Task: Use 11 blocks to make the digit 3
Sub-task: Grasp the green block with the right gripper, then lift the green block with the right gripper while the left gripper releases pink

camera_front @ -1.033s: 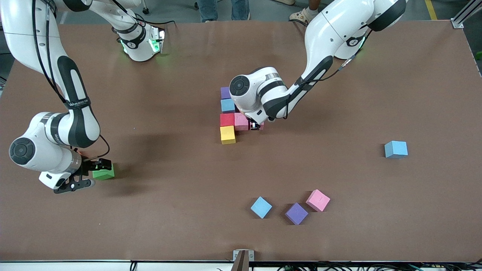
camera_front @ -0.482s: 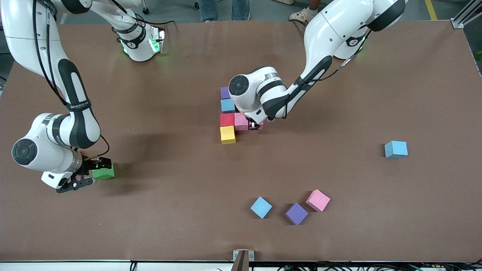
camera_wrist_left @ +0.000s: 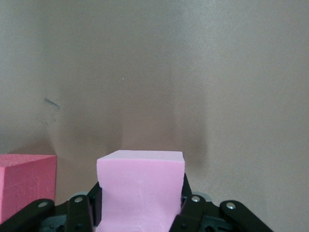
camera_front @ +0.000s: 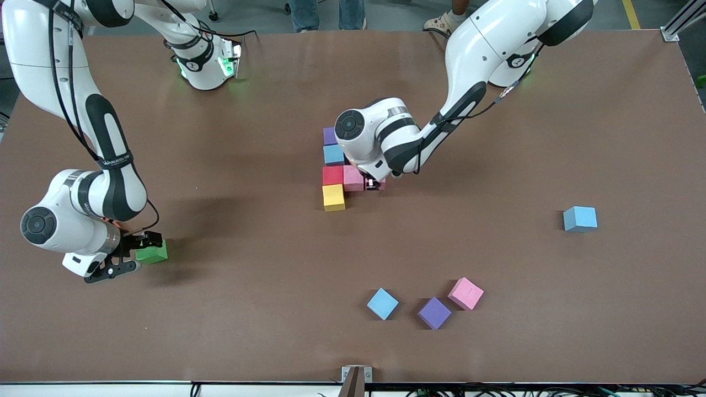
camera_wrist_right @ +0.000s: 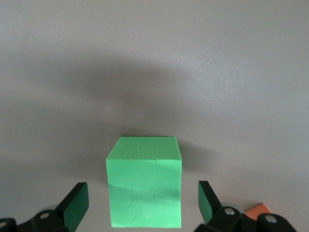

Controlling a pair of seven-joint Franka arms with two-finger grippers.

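Basically two things in play; left tool (camera_front: 375, 183) is pressed tight on a pink cube (camera_wrist_left: 140, 188), fingers flat on its two opposite side faces, down at the partial figure mid-bench; right tool (camera_front: 126, 255) is spread wide with the green cube (camera_wrist_right: 144, 187) sitting square between its fingers (camera_wrist_right: 76, 205), not touching either one, gap on both sides.

Key relation for the left tool: the neighbouring pink cube (camera_front: 353, 177) of the middle bar lies just beside the held one, toward the right arm's end; the wrist view shows a reddish-pink face (camera_wrist_left: 26, 186) close alongside with a thin strip of bench between; so my read is the held cube sits in line with the bar, maybe not yet flush against it; can't tell if it's resting on the bench or a hair above.

Figure so far: purple (camera_front: 330, 135), light blue (camera_front: 333, 154), red (camera_front: 332, 175), yellow (camera_front: 333, 197) running in a column; pink bar branching off the red toward the left arm's end.

Key relation for the right tool: green cube dead centre, faces parallel to the fingers; a straight close should catch it; this tool is by far the nearer to that cube.

Loose stock: light blue (camera_front: 382, 303), purple (camera_front: 434, 312), pink (camera_front: 465, 293) clustered together; another light blue (camera_front: 579, 218) toward the left arm's end.
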